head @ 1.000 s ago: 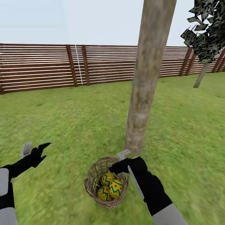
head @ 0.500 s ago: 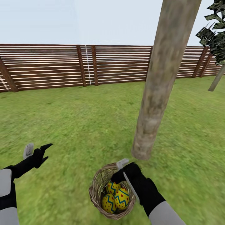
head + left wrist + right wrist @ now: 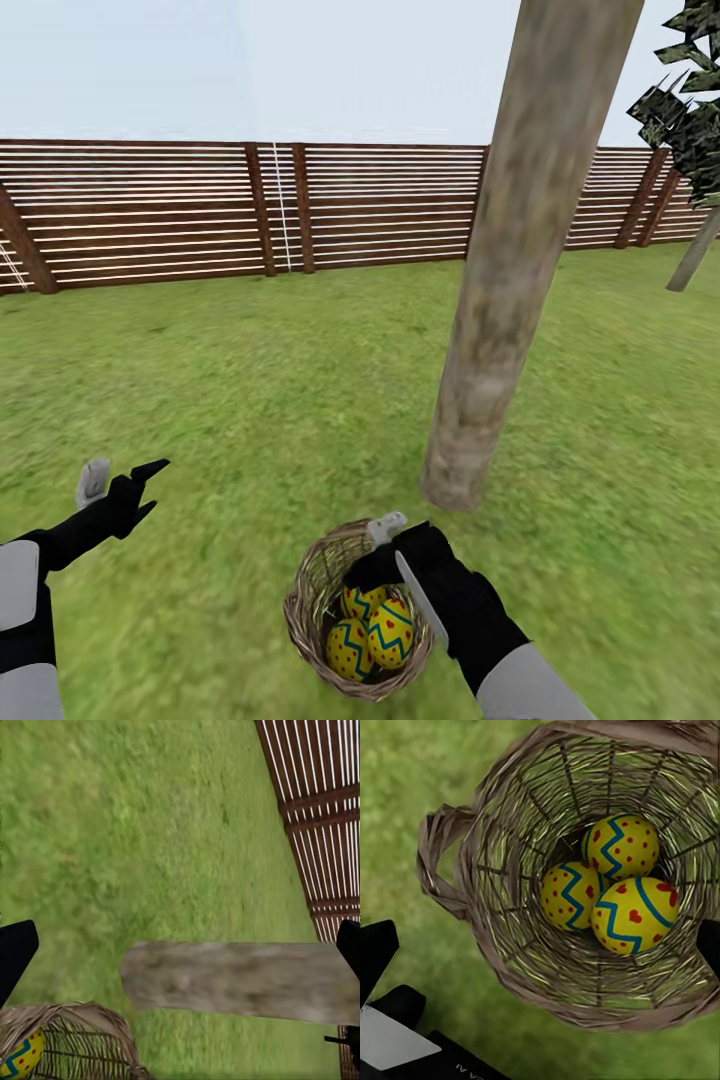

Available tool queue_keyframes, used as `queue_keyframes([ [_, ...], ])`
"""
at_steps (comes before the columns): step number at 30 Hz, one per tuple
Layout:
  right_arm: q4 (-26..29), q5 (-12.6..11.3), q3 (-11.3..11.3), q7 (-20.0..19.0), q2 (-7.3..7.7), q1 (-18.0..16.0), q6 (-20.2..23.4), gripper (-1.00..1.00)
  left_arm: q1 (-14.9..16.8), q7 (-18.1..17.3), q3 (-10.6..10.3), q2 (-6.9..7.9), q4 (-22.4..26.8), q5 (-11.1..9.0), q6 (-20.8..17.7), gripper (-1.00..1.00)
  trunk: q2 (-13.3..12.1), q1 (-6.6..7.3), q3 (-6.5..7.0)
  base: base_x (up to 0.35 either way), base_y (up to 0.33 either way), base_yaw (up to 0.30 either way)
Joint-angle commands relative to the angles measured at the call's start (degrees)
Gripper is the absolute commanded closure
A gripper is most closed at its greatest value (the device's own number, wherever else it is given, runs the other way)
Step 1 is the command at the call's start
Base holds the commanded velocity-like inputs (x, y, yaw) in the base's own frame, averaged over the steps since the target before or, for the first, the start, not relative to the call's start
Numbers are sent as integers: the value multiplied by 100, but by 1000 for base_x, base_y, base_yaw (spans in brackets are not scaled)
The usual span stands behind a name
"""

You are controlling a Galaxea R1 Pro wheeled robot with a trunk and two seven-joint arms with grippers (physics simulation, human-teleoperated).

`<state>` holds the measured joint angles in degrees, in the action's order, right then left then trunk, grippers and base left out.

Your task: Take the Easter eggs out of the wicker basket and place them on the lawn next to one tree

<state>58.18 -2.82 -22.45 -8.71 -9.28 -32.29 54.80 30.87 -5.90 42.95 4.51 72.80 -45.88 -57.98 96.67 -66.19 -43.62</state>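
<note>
The wicker basket (image 3: 302,608) stands on the lawn (image 3: 220,400) just in front of the thick grey-brown tree (image 3: 500,300) trunk. Three Easter eggs lie inside it: one (image 3: 362,600), a second (image 3: 392,630) and a third (image 3: 347,650). My right gripper (image 3: 374,550) hovers open over the basket's far rim, nothing between its fingers. In the right wrist view I look straight down into the basket (image 3: 472,862) at the eggs (image 3: 622,845), (image 3: 568,896), (image 3: 634,913). My left gripper (image 3: 120,478) is open and empty over grass to the left. The left wrist view catches the trunk (image 3: 240,979), the basket (image 3: 82,1020) and one egg (image 3: 22,1057).
A brown slatted fence (image 3: 200,215) closes off the back of the garden. A thin-trunked dark-leaved tree (image 3: 695,110) stands at the far right. Open grass spreads on all sides of the trunk's base (image 3: 458,490).
The view shifted in the first half second, so the trunk and basket now sit further right and lower. Since then almost nothing has moved; both grippers stay open.
</note>
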Motion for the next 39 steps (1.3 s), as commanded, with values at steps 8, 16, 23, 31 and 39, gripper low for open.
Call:
queue_keyframes([
  [8, -131, -85, 1292, 206, -44, -8, -395, -100, 6, -60, 12, -11, -3, 53, -29, -100, 325, -176, -149, 0, 0, 0],
  [16, -427, -103, 1365, 1144, -72, -11, -626, -100, 6, -60, 12, -12, -7, 53, -29, -100, 646, -352, -293, 0, 0, 0],
  [23, -854, -70, 1357, 1178, -72, -29, -728, -100, 6, -60, 12, -12, -11, 53, -29, -100, 926, -505, -418, 0, 0, 0],
  [31, -829, -61, 1166, 1170, -72, -25, -769, -100, 6, -60, 12, -12, -12, 53, -29, -100, 1247, -681, -562, 0, 0, 0],
  [39, -739, -61, 1025, 1169, -72, -23, -769, -100, 6, -67, 13, -12, -113, 53, -28, -100, 1247, -681, -562, 50, 35, 0],
])
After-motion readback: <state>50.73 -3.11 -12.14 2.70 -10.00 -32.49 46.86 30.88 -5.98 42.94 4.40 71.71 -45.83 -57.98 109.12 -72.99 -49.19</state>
